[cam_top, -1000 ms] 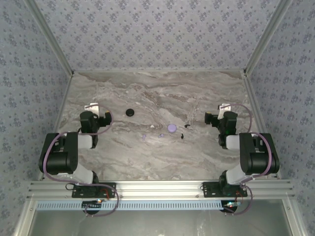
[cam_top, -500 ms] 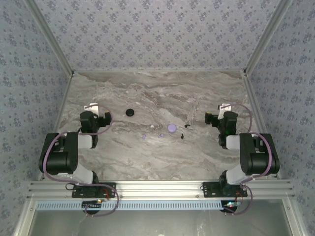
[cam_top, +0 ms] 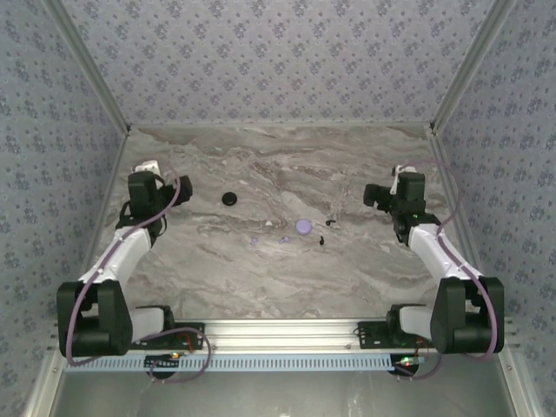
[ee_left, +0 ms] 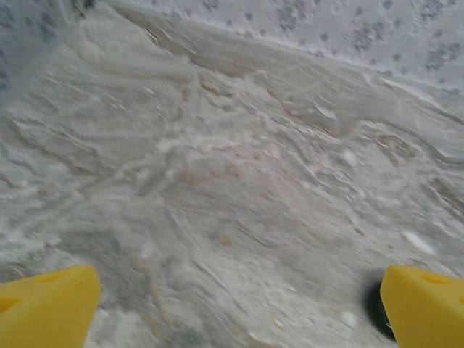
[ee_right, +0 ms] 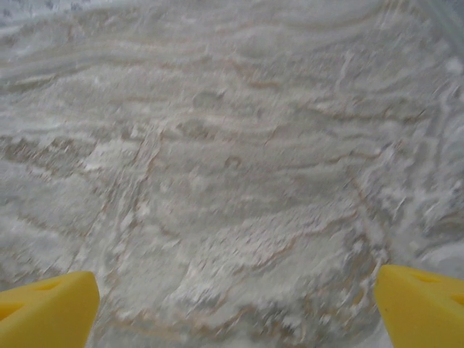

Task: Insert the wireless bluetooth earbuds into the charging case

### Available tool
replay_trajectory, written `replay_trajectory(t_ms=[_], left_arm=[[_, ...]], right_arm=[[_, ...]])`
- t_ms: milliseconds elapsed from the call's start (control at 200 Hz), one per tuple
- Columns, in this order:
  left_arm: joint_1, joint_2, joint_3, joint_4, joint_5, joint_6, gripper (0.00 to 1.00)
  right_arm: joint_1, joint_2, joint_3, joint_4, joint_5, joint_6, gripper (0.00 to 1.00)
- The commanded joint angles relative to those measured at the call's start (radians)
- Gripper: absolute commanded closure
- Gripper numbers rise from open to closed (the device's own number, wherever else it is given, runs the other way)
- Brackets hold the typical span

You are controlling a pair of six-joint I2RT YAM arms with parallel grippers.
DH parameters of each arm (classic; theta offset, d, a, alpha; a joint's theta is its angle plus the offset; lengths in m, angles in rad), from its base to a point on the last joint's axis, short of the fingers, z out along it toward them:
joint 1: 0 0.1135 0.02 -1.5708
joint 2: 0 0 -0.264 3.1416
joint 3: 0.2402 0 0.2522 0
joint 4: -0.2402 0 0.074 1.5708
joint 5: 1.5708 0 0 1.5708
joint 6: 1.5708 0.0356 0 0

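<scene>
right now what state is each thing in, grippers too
left gripper: open, empty, over bare table
right gripper: open, empty, over bare table
black puck: flat on the table, untouched; open or shut too small to tell
lilac puck: flat on the table, untouched
lilac earbuds: loose on the table, in no case
black earbuds: loose on the table, right of the lilac puck

Marbled stone bench [cam_top: 261, 278]: grey and white swirls, faint tan veins.
Papered walls [cam_top: 278, 61]: pale blue-grey, small dark floral print.
Black round puck [cam_top: 229, 198], 11 o'clock of bench centre: plain black.
Lilac round puck [cam_top: 302, 226]: plain pale lilac.
Tiny earbud pieces at 8 o'clock of it [cam_top: 254, 241]: lilac.
Tiny earbud pieces at 4 o'clock [cam_top: 321, 241]: black.
Left gripper [ee_left: 232, 313] fingertips [ee_left: 47, 308]: yellow.
Right gripper [ee_right: 232, 312] fingertips [ee_right: 420, 304]: yellow.
Arm cables [cam_top: 180, 189]: purple.
</scene>
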Motion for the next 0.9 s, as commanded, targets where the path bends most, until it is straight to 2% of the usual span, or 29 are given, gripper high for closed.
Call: replay_trajectory(t_ms=[0, 285, 420, 500, 665, 805, 895], left_arm=[[-0.047, -0.025, 0.060, -0.246, 0.112, -0.090, 0.01], [-0.285, -0.020, 0.132, -0.356, 0.147, -0.140, 0.01], [-0.383, 0.043, 0.168, -0.349, 0.172, -0.169, 0.01], [-0.431, 0.102, 0.199, -0.341, 0.192, -0.187, 0.05], [-0.504, 0.234, 0.286, -0.355, 0.220, -0.214, 0.13], [-0.519, 0.291, 0.322, -0.363, 0.217, -0.239, 0.15], [-0.521, 0.296, 0.328, -0.373, 0.213, -0.241, 0.15]], right_arm=[[0.036, -0.011, 0.058, -0.216, -0.086, 0.086, 0.00], [0.191, 0.006, 0.131, -0.327, -0.203, 0.161, 0.00], [0.245, 0.041, 0.148, -0.355, -0.275, 0.167, 0.03], [0.278, 0.066, 0.156, -0.359, -0.315, 0.179, 0.06], [0.368, 0.123, 0.171, -0.366, -0.325, 0.191, 0.10], [0.439, 0.186, 0.202, -0.385, -0.279, 0.184, 0.10], [0.472, 0.237, 0.231, -0.405, -0.240, 0.181, 0.15]])
